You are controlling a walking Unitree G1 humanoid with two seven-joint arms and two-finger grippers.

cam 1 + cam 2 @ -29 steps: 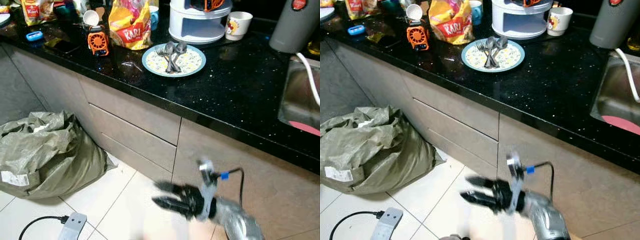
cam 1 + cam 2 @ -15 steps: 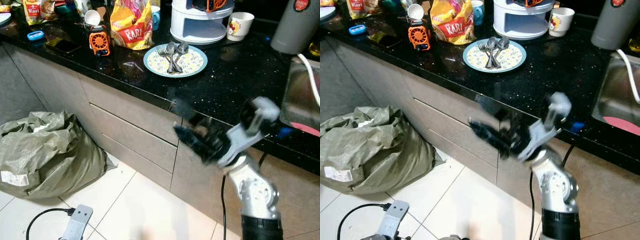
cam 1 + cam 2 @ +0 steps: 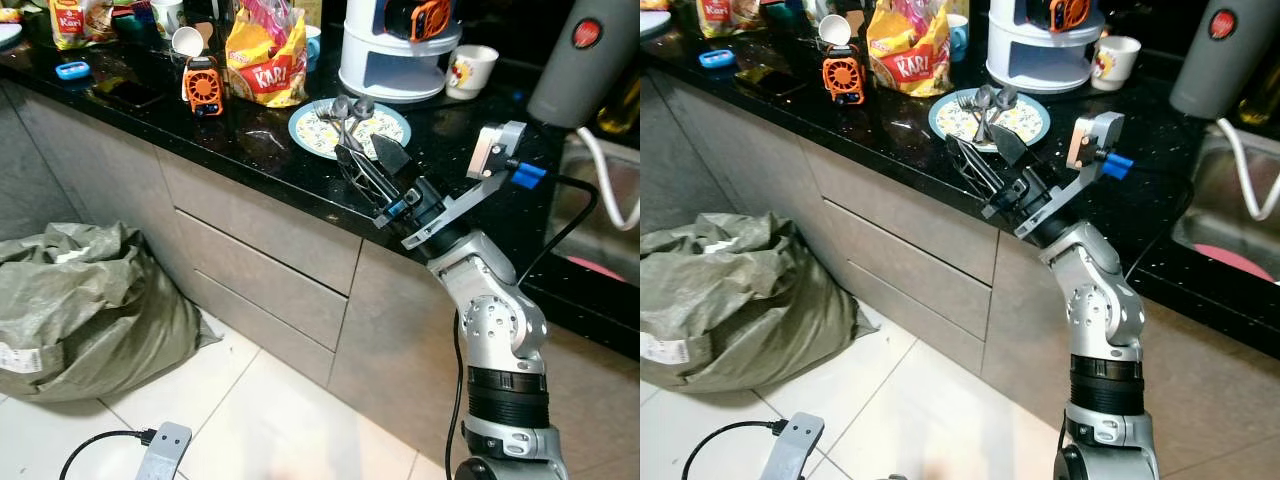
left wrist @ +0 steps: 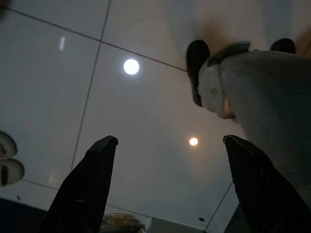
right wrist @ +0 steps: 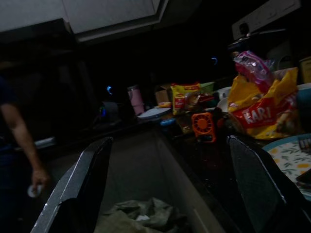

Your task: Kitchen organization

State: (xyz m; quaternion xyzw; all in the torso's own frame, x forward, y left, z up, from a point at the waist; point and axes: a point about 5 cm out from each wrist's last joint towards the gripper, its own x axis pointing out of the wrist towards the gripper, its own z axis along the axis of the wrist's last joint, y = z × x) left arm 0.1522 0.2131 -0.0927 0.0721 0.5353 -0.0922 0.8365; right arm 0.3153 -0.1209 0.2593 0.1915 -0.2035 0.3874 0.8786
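Head views: the right gripper (image 3: 358,162) is reaching over the front edge of the black counter (image 3: 470,190), its two black fingers spread wide and holding nothing, their tips just beside the near rim of one patterned plate (image 3: 392,130). One bundle of cutlery (image 3: 345,108) is lying on that plate; two spoon bowls and one fork head are showing, and further pieces cannot be told apart. Behind the plate, one white two-tier stand (image 3: 398,50) and one white cup (image 3: 470,70) are standing. To the left, one yellow snack bag (image 3: 262,62) and one small orange fan (image 3: 203,84) are sitting on the counter. One grey bottle (image 3: 585,55) is standing near the sink (image 3: 1225,225). Three drawers (image 3: 265,260) are showing under the counter. On the tiled floor (image 3: 260,410), one green sack (image 3: 85,305) is slumping, and the left gripper's camera mount is showing nearby.

Left wrist view: the left gripper (image 4: 170,182) is pointing at the glossy floor, its two fingers set wide apart and empty. Several shoes (image 4: 197,70) and a grey trouser leg (image 4: 265,97) are showing beyond them.

Right wrist view: the two fingers are framing the dim counter, with the snack bag, the fan and the plate's rim beyond them. A person (image 5: 17,141) is standing in the dark background.
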